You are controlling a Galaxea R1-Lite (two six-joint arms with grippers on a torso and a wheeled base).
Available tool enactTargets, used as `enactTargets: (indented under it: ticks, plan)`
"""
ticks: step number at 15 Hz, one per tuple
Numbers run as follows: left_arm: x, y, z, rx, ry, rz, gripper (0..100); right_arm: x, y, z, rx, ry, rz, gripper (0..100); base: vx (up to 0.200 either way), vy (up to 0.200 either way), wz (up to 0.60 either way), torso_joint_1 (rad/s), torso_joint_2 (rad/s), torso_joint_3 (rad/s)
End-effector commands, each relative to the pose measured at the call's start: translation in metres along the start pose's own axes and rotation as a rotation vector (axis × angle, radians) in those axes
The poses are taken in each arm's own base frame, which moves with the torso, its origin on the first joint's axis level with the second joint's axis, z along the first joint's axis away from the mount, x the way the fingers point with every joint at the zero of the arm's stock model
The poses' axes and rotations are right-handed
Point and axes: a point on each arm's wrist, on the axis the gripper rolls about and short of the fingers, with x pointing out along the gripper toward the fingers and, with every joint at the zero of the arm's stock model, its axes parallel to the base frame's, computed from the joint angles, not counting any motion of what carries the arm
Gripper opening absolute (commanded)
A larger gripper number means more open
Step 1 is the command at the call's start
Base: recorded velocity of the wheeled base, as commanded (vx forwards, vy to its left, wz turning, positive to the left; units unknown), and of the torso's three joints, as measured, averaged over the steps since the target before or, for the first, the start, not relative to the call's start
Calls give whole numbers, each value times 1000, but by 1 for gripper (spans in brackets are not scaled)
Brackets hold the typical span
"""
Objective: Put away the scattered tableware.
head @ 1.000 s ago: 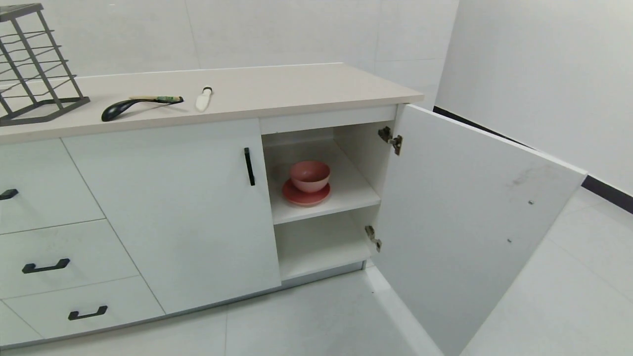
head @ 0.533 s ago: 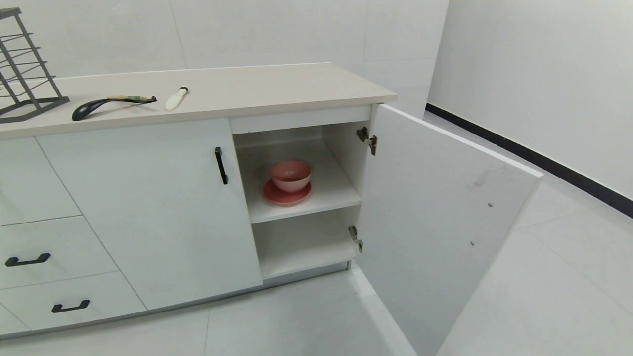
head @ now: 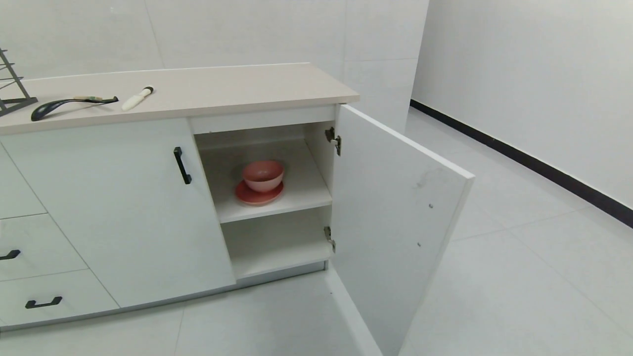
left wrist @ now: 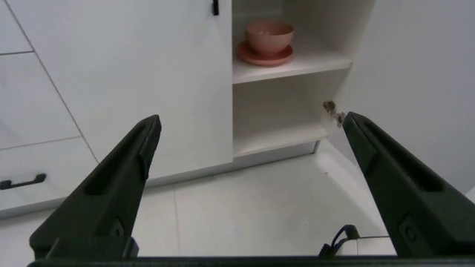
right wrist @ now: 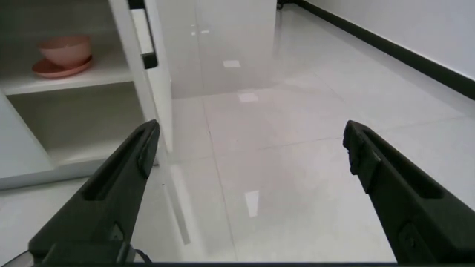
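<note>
White tiled walls and pale, glossy floor tiles (head: pixel 494 277) surround a white cabinet (head: pixel 123 207) topped with a smooth beige countertop (head: pixel 222 84). On the cabinet's upper shelf (head: pixel 296 198) a round, matte pink bowl (head: pixel 262 175) stands upright on a shallow, darker coral plate (head: pixel 248 199), the plate's rim showing around the bowl's foot. Both sit toward the front of the shelf, inside the right compartment.

At about ten o'clock from the bowl, up on the countertop, lies a black spoon (head: pixel 64 104) with a glossy curved bowl end and a patterned tan-and-green stretch on its handle. Just beside it, at its two o'clock, lies a short cream-coloured utensil (head: pixel 137 99) with a dark tip; what kind it is cannot be told. The two are apart, not touching.

At three o'clock from the bowl, the flat white cabinet door (head: pixel 395 198) stands swung wide on two metal hinges (head: pixel 334 140). At nine o'clock, the closed door carries a black bar handle (head: pixel 182 165). Farther toward nine o'clock are drawers with black handles (head: pixel 43 302), and a dark wire rack (head: pixel 12 94) stands on the countertop's far left.

The left gripper (left wrist: pixel 252 122) has its black, wedge-shaped fingers (left wrist: pixel 133 170) spread wide, holding nothing, over the floor before the cabinet. The right gripper (right wrist: pixel 252 127) is likewise spread and empty, by the swung door's edge.
</note>
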Motion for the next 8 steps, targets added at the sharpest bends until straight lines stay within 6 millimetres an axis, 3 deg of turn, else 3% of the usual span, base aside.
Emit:
enactTargets:
  ticks: [1, 2, 3, 4, 8]
  plan:
    - [0, 0, 0, 0, 0, 0, 100, 0, 0, 0, 0, 3, 0, 100, 0, -200, 0, 7, 2, 2]
    - [0, 0, 0, 0, 0, 0, 100, 0, 0, 0, 0, 3, 0, 100, 0, -200, 0, 12, 2, 2]
    - [0, 0, 0, 0, 0, 0, 100, 0, 0, 0, 0, 3, 0, 0, 0, -200, 0, -2, 7, 2]
    - [0, 0, 0, 0, 0, 0, 100, 0, 0, 0, 0, 3, 0, 0, 0, -200, 0, 2, 2, -2]
    - [0, 0, 0, -1, 0, 0, 100, 0, 0, 0, 2, 3, 0, 0, 0, 0, 0, 0, 0, 0]
